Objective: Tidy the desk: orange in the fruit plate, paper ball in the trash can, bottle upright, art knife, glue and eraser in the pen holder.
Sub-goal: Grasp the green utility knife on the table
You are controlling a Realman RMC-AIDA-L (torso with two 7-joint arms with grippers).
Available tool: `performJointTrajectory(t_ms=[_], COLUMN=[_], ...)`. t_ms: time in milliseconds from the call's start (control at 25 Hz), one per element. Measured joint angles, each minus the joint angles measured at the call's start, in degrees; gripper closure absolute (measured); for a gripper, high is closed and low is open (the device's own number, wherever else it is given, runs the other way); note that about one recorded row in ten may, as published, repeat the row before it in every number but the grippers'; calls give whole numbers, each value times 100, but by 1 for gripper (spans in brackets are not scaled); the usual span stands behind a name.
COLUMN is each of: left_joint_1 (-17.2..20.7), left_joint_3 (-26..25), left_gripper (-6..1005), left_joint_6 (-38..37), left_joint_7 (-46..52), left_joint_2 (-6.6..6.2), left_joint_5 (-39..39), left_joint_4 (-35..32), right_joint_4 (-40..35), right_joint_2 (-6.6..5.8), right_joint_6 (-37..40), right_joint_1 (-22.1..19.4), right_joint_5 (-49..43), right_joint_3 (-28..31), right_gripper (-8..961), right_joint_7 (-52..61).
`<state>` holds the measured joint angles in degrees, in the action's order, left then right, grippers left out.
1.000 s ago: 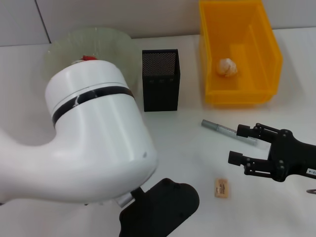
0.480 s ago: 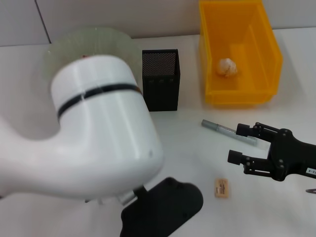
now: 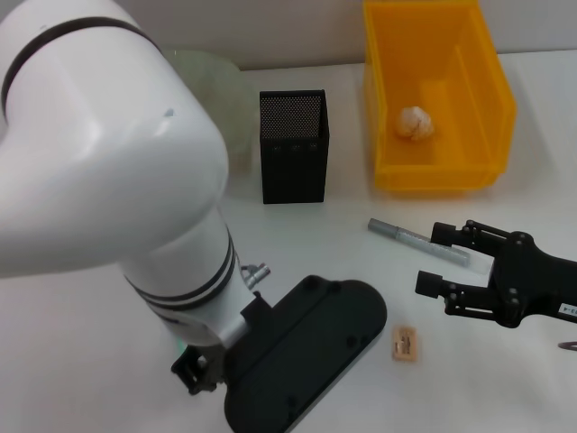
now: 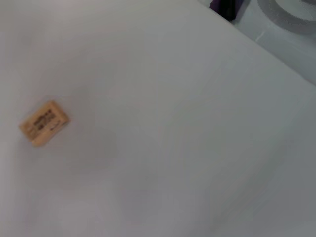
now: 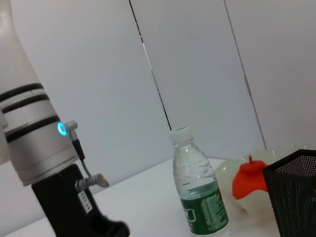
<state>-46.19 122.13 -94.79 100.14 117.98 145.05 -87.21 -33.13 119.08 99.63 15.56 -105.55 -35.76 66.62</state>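
Observation:
The tan eraser [image 3: 404,344] lies on the white table, and it also shows in the left wrist view [image 4: 43,122]. My left gripper [image 3: 311,356], a black housing, hangs low just left of it. A grey art knife [image 3: 416,241] lies beside my right gripper [image 3: 440,262], which is open and empty. The paper ball [image 3: 415,122] lies in the yellow trash can [image 3: 491,99]. The black mesh pen holder [image 3: 293,144] stands mid-table. In the right wrist view the bottle [image 5: 200,197] stands upright and a red pepper sits in the fruit plate [image 5: 228,170]. No glue is in view.
My white left arm [image 3: 108,162] fills the left of the head view and hides most of the fruit plate [image 3: 212,77] and the bottle. The trash can stands at the back right, close to the pen holder.
My left arm has swung up and back, and its black gripper housing has slid right, closer to the eraser. My right gripper has not moved.

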Motion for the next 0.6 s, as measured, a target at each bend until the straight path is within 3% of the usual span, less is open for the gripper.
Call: performJointTrajectory(t_ms=[360, 600], left_joint_1=[36, -57], left_joint_3=[-180, -39], left_gripper=[545, 446], left_joint_6=[-338, -352], left_joint_7=[78, -27], left_joint_2=[-14, -136], left_joint_5=[30, 10], left_joint_4=[-6, -112], right_joint_4=[15, 117], right_joint_2=[1, 23], right_joint_6=[4, -24], right_joint_1=[17, 36], right_joint_5=[0, 62], right_joint_3=[-1, -1], right_gripper=[123, 122], right_joint_7=[0, -1])
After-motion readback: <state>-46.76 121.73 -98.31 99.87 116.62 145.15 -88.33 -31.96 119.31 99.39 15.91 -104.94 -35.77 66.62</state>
